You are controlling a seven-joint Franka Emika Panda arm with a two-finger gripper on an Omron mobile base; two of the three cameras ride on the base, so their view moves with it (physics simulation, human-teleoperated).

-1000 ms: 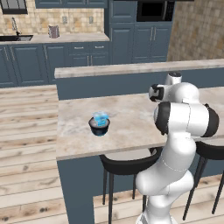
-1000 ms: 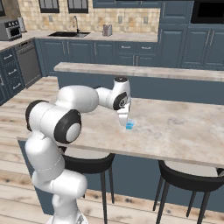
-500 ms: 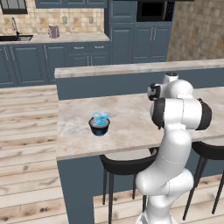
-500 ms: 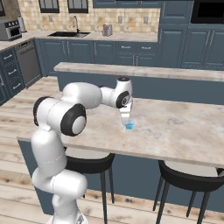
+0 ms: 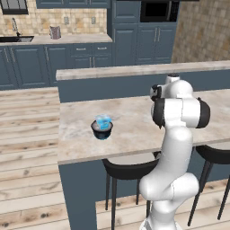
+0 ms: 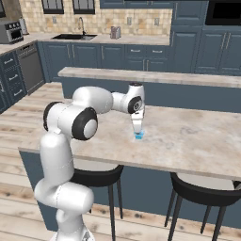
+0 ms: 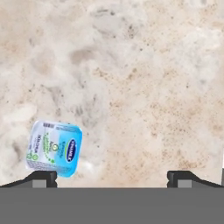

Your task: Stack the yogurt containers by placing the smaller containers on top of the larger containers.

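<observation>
Marble island surface (image 5: 134,126) carries everything. Dark round tub (image 5: 102,130) sits near its left end with one light-blue cup (image 5: 103,121) already on top, so that half of the stack looks done.

Arm reaches over the middle of the surface, hand pointing straight down above the tinier light-blue cup (image 6: 138,135), which stands alone, well apart from the tub. In the hand view that cup (image 7: 54,148) lies off toward the left fingertip (image 7: 41,178), not centred in the gap. My guess: the hand needs a sideways correction before descending.

Gripper (image 7: 112,179): fingers spread wide, nothing between them, cup not touched.

Versus half a second ago: in the left base view the upper arm links have swung and the elbow now sits more upright; the hand remains over the cup. Tub, stacked cup and loose cup are unmoved.
</observation>
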